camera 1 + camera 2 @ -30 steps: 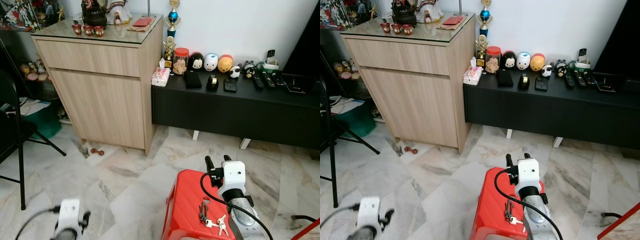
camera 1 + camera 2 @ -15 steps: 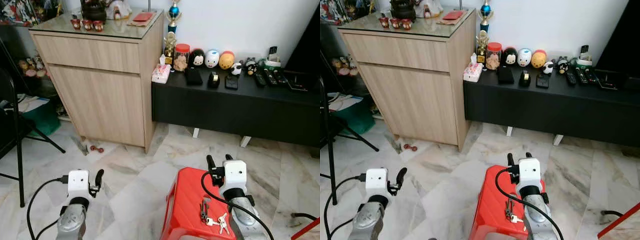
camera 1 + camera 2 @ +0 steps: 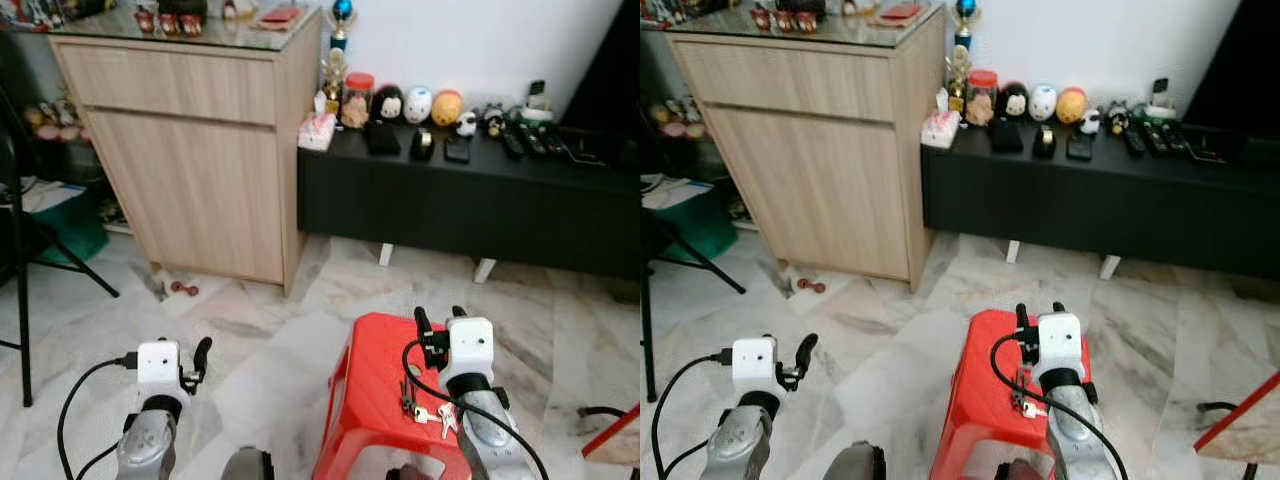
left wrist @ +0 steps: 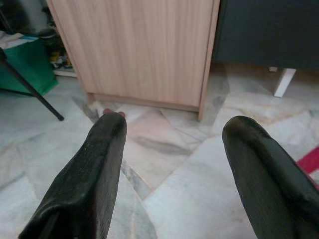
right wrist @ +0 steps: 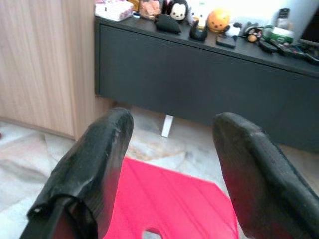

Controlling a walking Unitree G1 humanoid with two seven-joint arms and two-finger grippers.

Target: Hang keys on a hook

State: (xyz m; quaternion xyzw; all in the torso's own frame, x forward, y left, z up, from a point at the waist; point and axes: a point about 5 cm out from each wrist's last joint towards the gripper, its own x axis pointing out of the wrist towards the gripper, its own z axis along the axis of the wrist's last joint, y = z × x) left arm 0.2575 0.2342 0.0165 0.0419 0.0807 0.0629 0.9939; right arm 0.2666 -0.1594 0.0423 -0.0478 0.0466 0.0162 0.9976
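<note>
Keys [image 3: 421, 411] beside R gripper [image 3: 440, 317]

The stool [image 3: 375, 385] stood on the floor [image 3: 250, 330] in front of the robot, with the keys [image 3: 425, 412] lying on its seat toward the right side, just beside the right gripper [image 3: 437, 318], which hovered over the seat's far right part with its fingers apart. Well to the left of the stool, the left gripper [image 3: 201, 352] hung over the floor, fingers spread. Beyond the stool, a low bench [image 3: 470, 195] ran along the wall with small items lined on top, and a cabinet [image 3: 190, 150] stood against the bench's left end, behind and left of the stool.
</note>
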